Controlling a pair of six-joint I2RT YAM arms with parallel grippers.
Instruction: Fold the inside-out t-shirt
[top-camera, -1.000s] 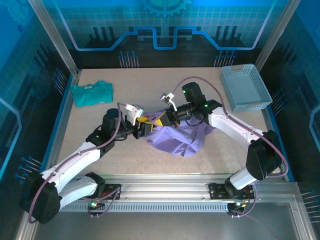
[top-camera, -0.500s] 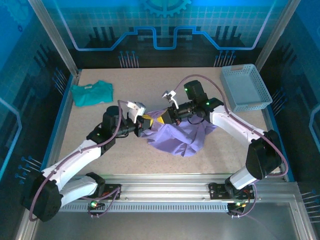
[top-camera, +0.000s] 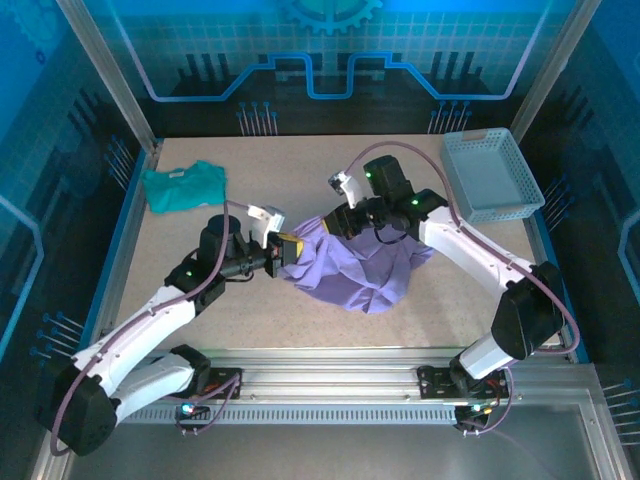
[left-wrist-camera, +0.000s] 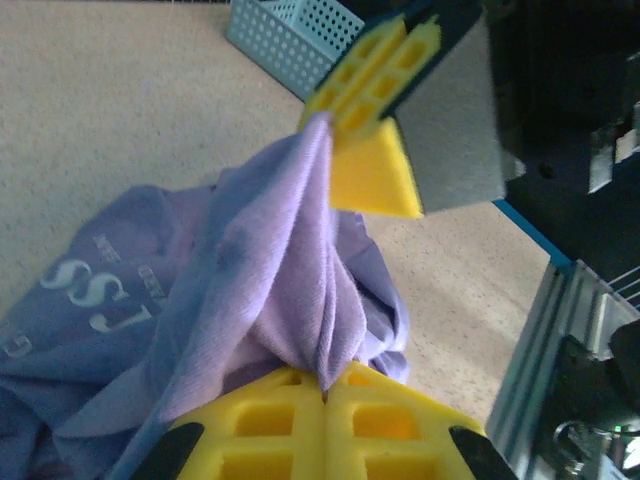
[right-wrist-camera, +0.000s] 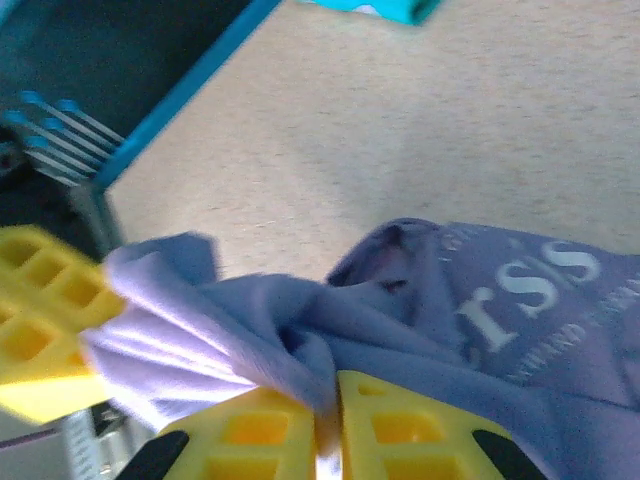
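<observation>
The inside-out t-shirt (top-camera: 355, 272) lies crumpled in a lavender heap at the table's middle, with white lettering showing in both wrist views. My left gripper (top-camera: 287, 244) is at the heap's upper left edge, and my right gripper (top-camera: 331, 224) is just right of it at the heap's far edge. In the left wrist view my left gripper (left-wrist-camera: 325, 385) is shut on a bunched ridge of the t-shirt (left-wrist-camera: 270, 260). The right gripper's yellow fingers (left-wrist-camera: 375, 85) pinch the same ridge's far end. In the right wrist view my right gripper (right-wrist-camera: 335, 400) is slightly open on a fold of the t-shirt (right-wrist-camera: 500, 300).
A small teal-green shirt (top-camera: 183, 186) lies folded at the far left corner. A pale blue perforated basket (top-camera: 492, 175) stands at the far right. A blue rail (top-camera: 118, 250) borders the table's left side. Bare tabletop surrounds the heap.
My left gripper has shut on the shirt's edge and drawn slightly left. My right gripper has shifted a little toward the far side, so a ridge of cloth stretches between them.
</observation>
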